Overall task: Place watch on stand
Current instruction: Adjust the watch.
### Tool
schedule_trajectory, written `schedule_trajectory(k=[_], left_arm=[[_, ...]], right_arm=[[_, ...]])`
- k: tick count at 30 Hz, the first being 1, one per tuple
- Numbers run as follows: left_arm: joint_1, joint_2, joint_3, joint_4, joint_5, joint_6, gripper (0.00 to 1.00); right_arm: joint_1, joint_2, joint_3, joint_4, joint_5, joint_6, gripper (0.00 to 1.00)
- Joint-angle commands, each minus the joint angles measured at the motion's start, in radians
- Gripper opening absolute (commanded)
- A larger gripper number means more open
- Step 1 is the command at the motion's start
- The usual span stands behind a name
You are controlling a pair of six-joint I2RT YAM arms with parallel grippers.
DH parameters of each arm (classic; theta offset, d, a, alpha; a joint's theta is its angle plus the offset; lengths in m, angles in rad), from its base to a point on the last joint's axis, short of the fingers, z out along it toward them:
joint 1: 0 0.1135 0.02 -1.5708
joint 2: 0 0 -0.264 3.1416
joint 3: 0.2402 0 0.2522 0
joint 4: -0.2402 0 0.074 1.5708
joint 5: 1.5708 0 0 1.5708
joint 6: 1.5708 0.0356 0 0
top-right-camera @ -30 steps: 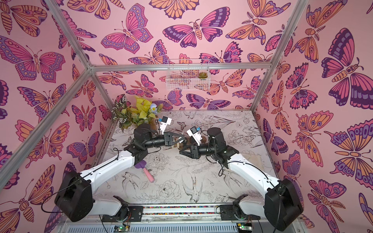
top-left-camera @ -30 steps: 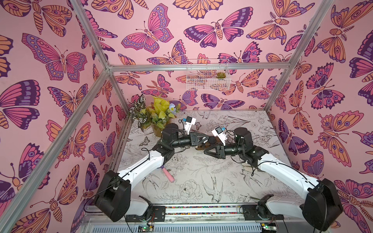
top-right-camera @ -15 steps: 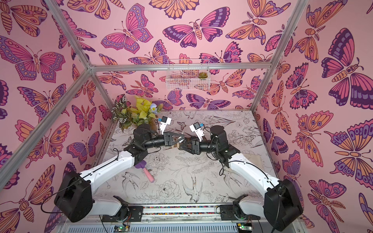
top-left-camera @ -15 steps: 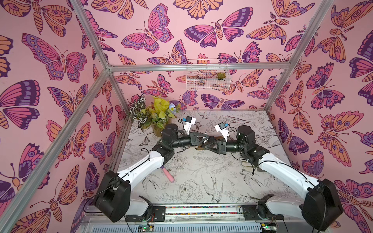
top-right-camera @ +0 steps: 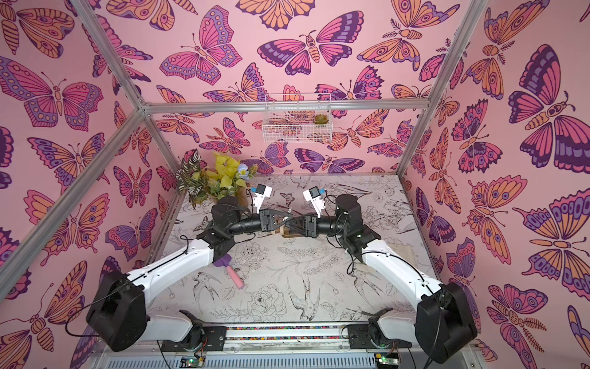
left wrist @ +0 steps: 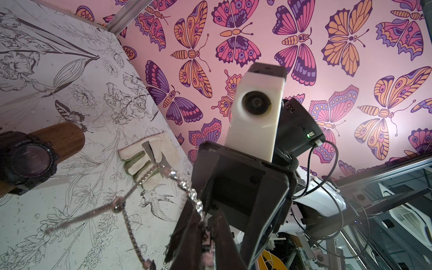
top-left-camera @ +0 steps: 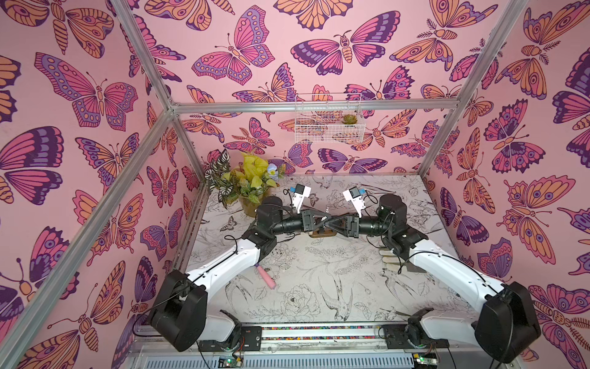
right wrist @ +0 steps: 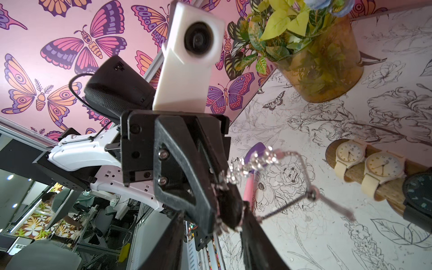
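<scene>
The left gripper point(left wrist: 202, 224) is pressed together on the silver jewelled bracelet point(right wrist: 254, 162), held in the air above the stand point(left wrist: 60, 138). The right gripper point(right wrist: 214, 217) fingers stand spread around the left fingertips. The stand rests on the table point(top-left-camera: 319, 278) and carries a black watch point(left wrist: 30, 161).

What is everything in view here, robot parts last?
stand: one, brown wood, mid-table by the grippers
cream watches: two, cream, on the stand
black watch: one, black, on the stand
silver bracelet: one, sparkly silver, held above the table
potted plant: one, yellow-green, back left corner
wire basket: one, white, back wall
succulent: one, green, in the basket
tool: one, pink and purple, under the left arm
cream object: one, cream, beside the right arm
table: one, white with black drawings, underneath
left gripper: one, black, shut on the bracelet
right gripper: one, black, at the bracelet, state unclear
</scene>
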State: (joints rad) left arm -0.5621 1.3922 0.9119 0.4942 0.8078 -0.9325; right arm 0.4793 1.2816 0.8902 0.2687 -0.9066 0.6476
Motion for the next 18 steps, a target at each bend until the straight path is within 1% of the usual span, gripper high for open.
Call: schedule_trajectory(k=[1, 3, 6, 7, 9, 11, 12, 13, 15, 18], left_arm=[[-0.007, 0.014, -0.01, 0.047, 0.008, 0.002, 0.07], [-0.009, 0.019, -0.01, 0.054, 0.01, -0.003, 0.07], [-0.009, 0.027, -0.009, 0.07, 0.013, -0.011, 0.07], [-0.009, 0.03, -0.009, 0.075, 0.014, -0.014, 0.07], [-0.009, 0.035, -0.007, 0.083, 0.016, -0.017, 0.07], [-0.009, 0.043, -0.004, 0.087, 0.019, -0.019, 0.07], [-0.01, 0.045, 0.0, 0.087, 0.022, -0.019, 0.07], [-0.008, 0.048, 0.002, 0.088, 0.024, -0.021, 0.07], [-0.007, 0.048, 0.006, 0.089, 0.027, -0.022, 0.07], [-0.008, 0.047, 0.007, 0.088, 0.027, -0.023, 0.07]], right_arm=[[-0.005, 0.027, 0.035, 0.069, -0.009, 0.036, 0.39], [-0.004, 0.038, 0.035, 0.087, -0.012, 0.045, 0.34], [-0.004, 0.052, 0.032, 0.114, -0.017, 0.059, 0.24], [-0.004, 0.057, 0.032, 0.12, -0.02, 0.065, 0.22], [-0.004, 0.063, 0.029, 0.145, -0.035, 0.08, 0.23], [-0.004, 0.064, 0.026, 0.153, -0.048, 0.087, 0.29], [-0.004, 0.06, 0.023, 0.151, -0.046, 0.086, 0.31], [-0.003, 0.055, 0.019, 0.148, -0.045, 0.081, 0.28], [-0.004, 0.042, 0.014, 0.131, -0.037, 0.065, 0.19], [-0.002, 0.03, 0.01, 0.111, -0.031, 0.049, 0.11]])
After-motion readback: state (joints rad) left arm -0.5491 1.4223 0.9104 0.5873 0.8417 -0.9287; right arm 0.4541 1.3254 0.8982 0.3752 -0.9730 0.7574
